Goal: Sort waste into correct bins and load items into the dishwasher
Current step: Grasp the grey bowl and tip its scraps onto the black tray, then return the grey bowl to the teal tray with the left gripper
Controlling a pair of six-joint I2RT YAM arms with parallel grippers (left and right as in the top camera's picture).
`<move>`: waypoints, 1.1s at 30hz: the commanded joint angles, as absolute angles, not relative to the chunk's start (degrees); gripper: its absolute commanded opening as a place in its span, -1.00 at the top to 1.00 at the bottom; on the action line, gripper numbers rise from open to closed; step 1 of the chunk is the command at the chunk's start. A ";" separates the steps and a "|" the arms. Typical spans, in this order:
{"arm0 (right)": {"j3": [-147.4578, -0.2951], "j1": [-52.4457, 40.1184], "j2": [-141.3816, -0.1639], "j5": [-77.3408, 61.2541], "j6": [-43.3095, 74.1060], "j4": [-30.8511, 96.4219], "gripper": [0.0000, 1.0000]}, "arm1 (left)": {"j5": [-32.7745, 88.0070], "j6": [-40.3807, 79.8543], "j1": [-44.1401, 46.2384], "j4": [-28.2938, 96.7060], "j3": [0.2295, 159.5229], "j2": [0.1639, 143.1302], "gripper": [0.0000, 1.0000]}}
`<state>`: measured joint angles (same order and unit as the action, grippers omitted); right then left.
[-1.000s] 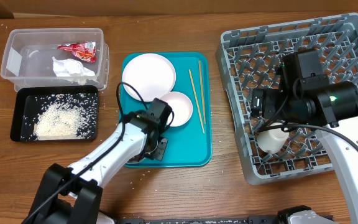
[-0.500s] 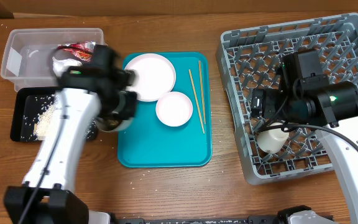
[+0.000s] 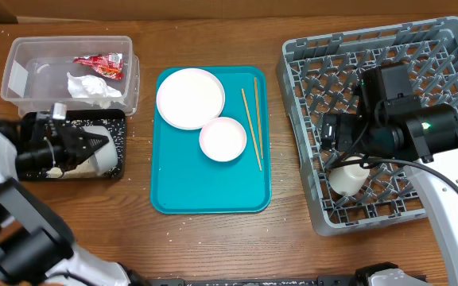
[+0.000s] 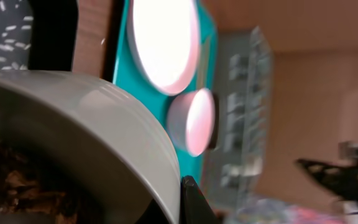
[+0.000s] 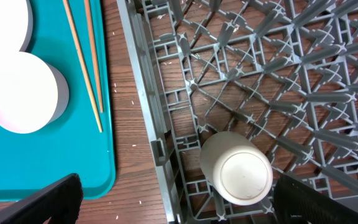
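Note:
My left gripper (image 3: 100, 143) is shut on the rim of a small white bowl (image 3: 104, 160) and holds it tilted over the black tray (image 3: 116, 119). In the left wrist view the bowl (image 4: 104, 118) holds brown bits, with one finger (image 4: 190, 200) on its rim, and rice crumbs (image 4: 5, 38) lie on the tray. The clear tub (image 3: 22, 89) holds the red wrapper (image 3: 99, 63) and the white napkin (image 3: 90, 86). A white plate (image 3: 190, 98) and a second bowl (image 3: 223, 139) sit on the teal tray (image 3: 213, 191). My right gripper (image 3: 334, 135) is open and empty over the grey rack (image 3: 452, 48), above the white cup (image 5: 236, 168) lying in it.
Two wooden chopsticks (image 3: 251, 119) lie on the teal tray's right side. Loose rice grains are scattered on the wooden table around both trays. The rack's near wall (image 5: 157, 124) stands between the teal tray and the cup.
My left arm swung from the teal tray's front left corner leftward, carrying the bowl, and now holds it over the black tray. The right arm has not moved.

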<state>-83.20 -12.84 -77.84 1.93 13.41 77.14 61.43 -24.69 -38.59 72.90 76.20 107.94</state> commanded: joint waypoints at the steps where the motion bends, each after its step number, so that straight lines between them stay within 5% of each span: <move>1: -83.20 -13.06 -77.91 2.52 13.02 76.79 -1.00 | 81.30 -28.29 -40.58 73.30 76.01 113.47 0.92; 6: -83.20 -13.06 -77.93 2.52 12.99 76.79 -1.00 | 90.67 -25.87 -40.95 73.34 76.23 114.93 0.92; 20: -83.20 -13.06 -77.91 2.52 12.99 77.23 -1.00 | 89.36 -20.80 -43.16 75.20 82.67 113.47 0.92; 26: -83.20 -13.06 -77.91 2.52 12.99 77.25 -1.00 | 78.22 -39.72 -37.47 92.18 89.60 106.76 0.92; 33: -83.20 -13.06 -77.93 2.50 12.99 76.64 -1.00 | 56.69 -31.86 -21.08 90.21 92.73 97.73 0.92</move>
